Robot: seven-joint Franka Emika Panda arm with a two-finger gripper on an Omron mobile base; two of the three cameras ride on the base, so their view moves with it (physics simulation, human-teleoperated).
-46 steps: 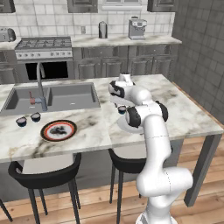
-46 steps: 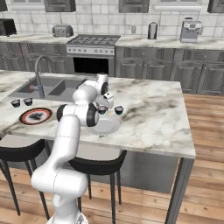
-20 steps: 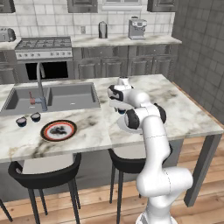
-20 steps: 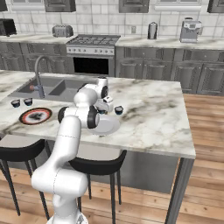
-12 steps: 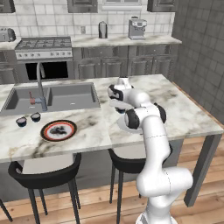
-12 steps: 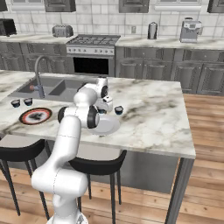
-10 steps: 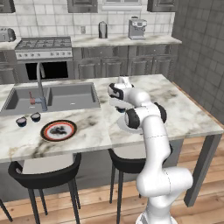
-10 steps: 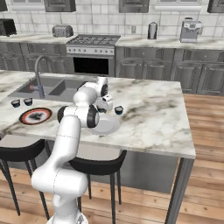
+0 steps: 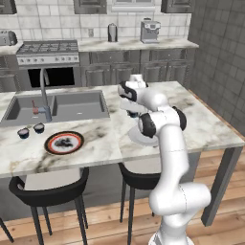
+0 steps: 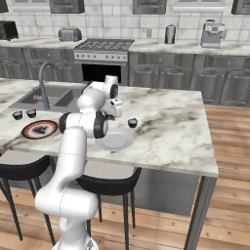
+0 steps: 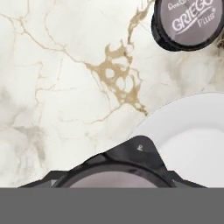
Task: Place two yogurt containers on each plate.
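In the hand view my gripper [image 11: 114,169] is shut on a yogurt container [image 11: 113,180], a dark cup with a pale top, at the edge of the white plate [image 11: 192,140]. A second yogurt container [image 11: 188,22] stands on the marble just beyond that plate. From the base views the gripper [image 10: 116,110] hangs low over the island beside the white plate [image 10: 115,140], with the free container [image 10: 132,123] to its right. The red-rimmed plate [image 9: 64,142] lies far to the left, with two more yogurt containers [image 9: 23,133] [image 9: 38,128] on the counter beside it.
A sink [image 9: 72,103] with a tall faucet [image 9: 44,95] is set into the island behind the red-rimmed plate. Black stools [image 9: 48,184] stand under the near counter edge. Bare marble [image 10: 171,127] stretches to the right of the white plate.
The jaws have closed on the yogurt container beside the white plate. The arm has risen, lifting it off the counter, and the other containers and plates stay put.
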